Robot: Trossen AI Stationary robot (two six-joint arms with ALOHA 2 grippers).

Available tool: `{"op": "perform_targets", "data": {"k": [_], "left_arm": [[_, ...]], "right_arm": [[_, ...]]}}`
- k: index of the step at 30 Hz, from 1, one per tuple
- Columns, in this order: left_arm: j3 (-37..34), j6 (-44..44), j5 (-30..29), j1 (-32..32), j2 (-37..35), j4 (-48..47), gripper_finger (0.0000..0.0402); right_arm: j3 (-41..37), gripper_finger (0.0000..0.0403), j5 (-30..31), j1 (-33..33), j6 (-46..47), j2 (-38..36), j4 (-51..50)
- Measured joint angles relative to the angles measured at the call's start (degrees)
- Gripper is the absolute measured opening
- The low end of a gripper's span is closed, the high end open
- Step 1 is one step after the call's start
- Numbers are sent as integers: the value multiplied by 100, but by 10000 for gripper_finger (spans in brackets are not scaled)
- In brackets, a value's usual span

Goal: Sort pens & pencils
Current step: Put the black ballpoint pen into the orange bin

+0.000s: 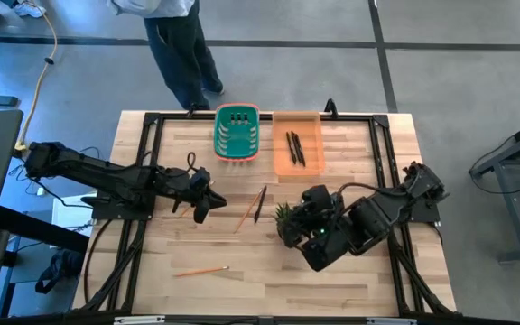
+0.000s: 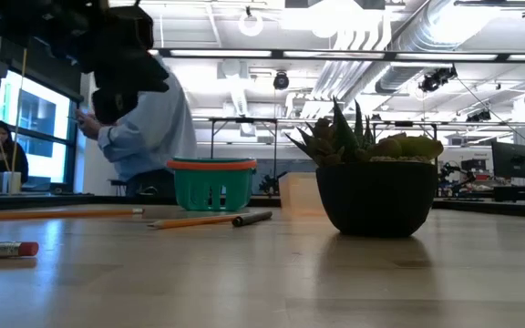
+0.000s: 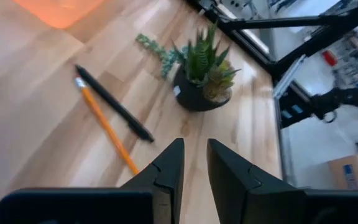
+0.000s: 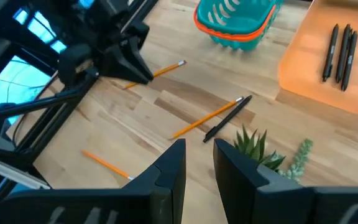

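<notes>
A loose black pen (image 3: pixel 114 102) lies on the table's middle beside an orange pencil (image 3: pixel 104 124); the two meet at their far ends. Another pencil (image 4: pixel 157 73) lies just behind my left gripper (image 3: pixel 194 165). One more pencil (image 1: pixel 201 270) lies near the front edge. Three pens (image 4: pixel 339 50) lie in the orange tray (image 1: pixel 283 162). My left gripper hovers left of the pen-pencil pair, fingers a little apart, with nothing between them. My right gripper (image 4: pixel 199 146) hangs high over the plant, narrowly open, holding nothing.
A green basket (image 1: pixel 236 134) stands at the far edge, left of the orange tray. A small potted succulent (image 1: pixel 287 221) stands right of the loose pair, under my right arm. A person (image 1: pixel 183 45) stands beyond the far edge. Black frame rails run along the table's sides.
</notes>
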Motion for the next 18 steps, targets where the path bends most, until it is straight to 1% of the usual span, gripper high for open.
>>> {"op": "perform_targets", "data": {"k": [5,9,11,12,14,18], "left_arm": [[0,-240,17,-2,429,500,58],[2,-451,-1,-2,591,835,58],[0,-489,-1,-2,627,972,58],[0,-489,-1,-2,641,1060,58],[0,-494,-1,-2,650,1104,58],[0,-521,-1,-2,650,1109,58]], "right_arm": [[0,73,5,-12,-78,-146,-148],[-2,73,7,122,47,-277,-621],[-5,73,52,204,-166,-354,-561],[-9,73,146,267,-377,-404,-572],[-9,73,399,345,-396,-512,-572],[-9,73,1057,577,-762,-766,-575]]}}
